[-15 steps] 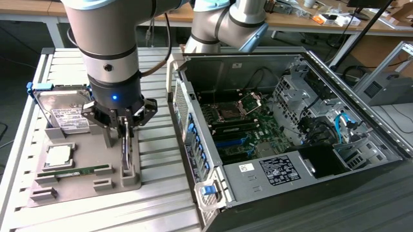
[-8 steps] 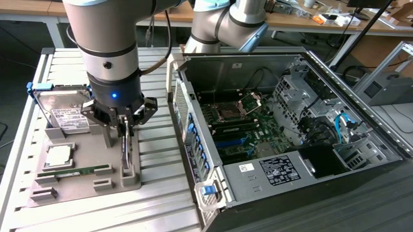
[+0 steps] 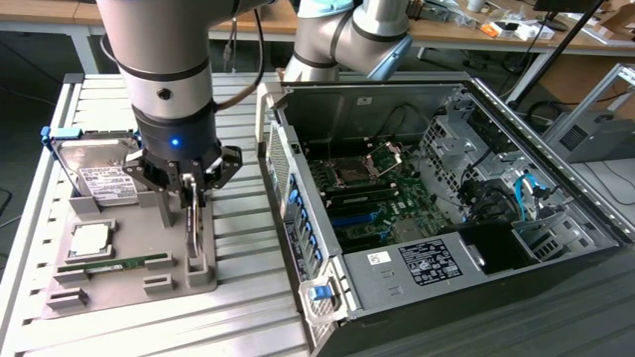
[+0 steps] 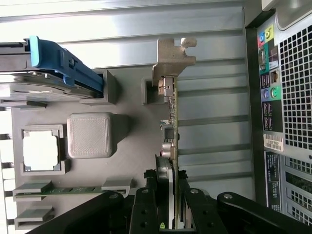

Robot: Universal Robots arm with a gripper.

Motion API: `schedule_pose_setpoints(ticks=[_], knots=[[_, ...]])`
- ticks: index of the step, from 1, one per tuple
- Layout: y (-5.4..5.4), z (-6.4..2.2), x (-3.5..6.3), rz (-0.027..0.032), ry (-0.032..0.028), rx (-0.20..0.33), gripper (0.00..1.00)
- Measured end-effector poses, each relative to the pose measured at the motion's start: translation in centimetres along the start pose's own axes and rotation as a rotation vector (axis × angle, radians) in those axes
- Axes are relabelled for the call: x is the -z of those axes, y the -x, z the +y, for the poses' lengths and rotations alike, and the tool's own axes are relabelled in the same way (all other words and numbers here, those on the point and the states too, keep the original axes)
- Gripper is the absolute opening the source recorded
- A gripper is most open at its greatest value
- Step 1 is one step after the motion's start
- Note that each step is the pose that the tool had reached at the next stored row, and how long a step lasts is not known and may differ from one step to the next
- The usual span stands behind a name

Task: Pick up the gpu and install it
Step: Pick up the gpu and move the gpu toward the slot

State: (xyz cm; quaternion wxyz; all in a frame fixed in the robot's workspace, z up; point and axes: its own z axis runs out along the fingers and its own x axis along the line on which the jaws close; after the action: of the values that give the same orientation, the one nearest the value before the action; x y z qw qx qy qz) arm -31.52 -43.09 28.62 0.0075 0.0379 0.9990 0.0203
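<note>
The end effector (image 3: 195,202) (image 4: 168,214) is pinching the gpu (image 3: 193,236) (image 4: 174,122) from both sides. Its fingers hide the upper part of the card in the exterior view. In the wrist view the card shows edge-on, so its faces cannot be read, and only its silver bracket (image 4: 171,61) stands out clearly.

The gpu is held upright just above its holder on the gray tray (image 3: 129,286) (image 4: 131,161), along the tray edge nearest the open computer case (image 3: 397,279) (image 4: 292,97). A bare strip of slatted tabletop (image 3: 238,312) (image 4: 146,29) lies between that edge and the case.

On the tray's other side sit the hard drive (image 3: 100,175), partly behind the arm, the processor (image 3: 89,239) (image 4: 41,151) and the memory stick (image 3: 119,264) (image 4: 68,190), all apart from the card.
</note>
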Motion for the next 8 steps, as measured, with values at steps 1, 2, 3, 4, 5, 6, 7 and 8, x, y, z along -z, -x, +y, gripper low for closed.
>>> schedule_pose_setpoints(ticks=[1,2,3,4,5,6,7,8], knots=[[0.0,0.0,0.06,0.0,0.0,0.0,0.27],[0.0,0.0,0.13,-0.0001,0.0,0.0,0.27],[0.0,0.01,0.2,0.0,0.0,0.0,0.27],[0.0,0.01,0.27,-0.0001,0.0,0.0,0.27],[0.0,0.01,0.33,-0.0001,0.0001,0.0,0.27],[0.0,0.02,0.42,-0.0001,0.0001,0.0,0.27],[0.01,0.02,0.51,-0.0001,0.0,0.0,0.27],[0.01,0.02,0.59,0.0,0.0,0.0,0.27]])
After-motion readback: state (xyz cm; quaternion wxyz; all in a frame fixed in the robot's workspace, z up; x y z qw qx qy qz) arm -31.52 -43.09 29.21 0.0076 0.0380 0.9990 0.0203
